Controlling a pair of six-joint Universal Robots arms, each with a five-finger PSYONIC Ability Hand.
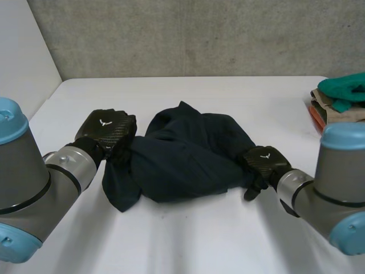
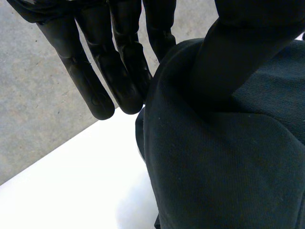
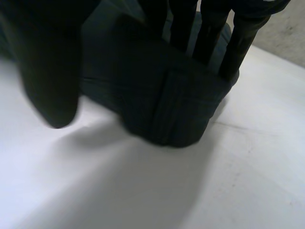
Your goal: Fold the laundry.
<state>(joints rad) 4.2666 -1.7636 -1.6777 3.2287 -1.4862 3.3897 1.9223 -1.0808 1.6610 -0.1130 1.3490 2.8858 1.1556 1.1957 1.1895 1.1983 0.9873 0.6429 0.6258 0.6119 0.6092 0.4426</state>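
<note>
Garment, dark navy, bunched up mid-desk. Long axis runs side to side across the desk, from my left hand to my right hand. One crumpled peak points toward the far wall. A loose flap at the left end hangs toward the near edge.

My left hand sits on the garment's left end. In the left wrist view the cloth is pinched there: straight fingers touch one side of a raised fold and the thumb lies across the other.

My right hand is at the right end, gripping. In the right wrist view its fingers come down over a rolled fold that fills the palm. The thumb is beside the roll, just above the desk.

Stack of folded clothes, green on top, sits at the far right edge of the desk, well apart from the garment.
</note>
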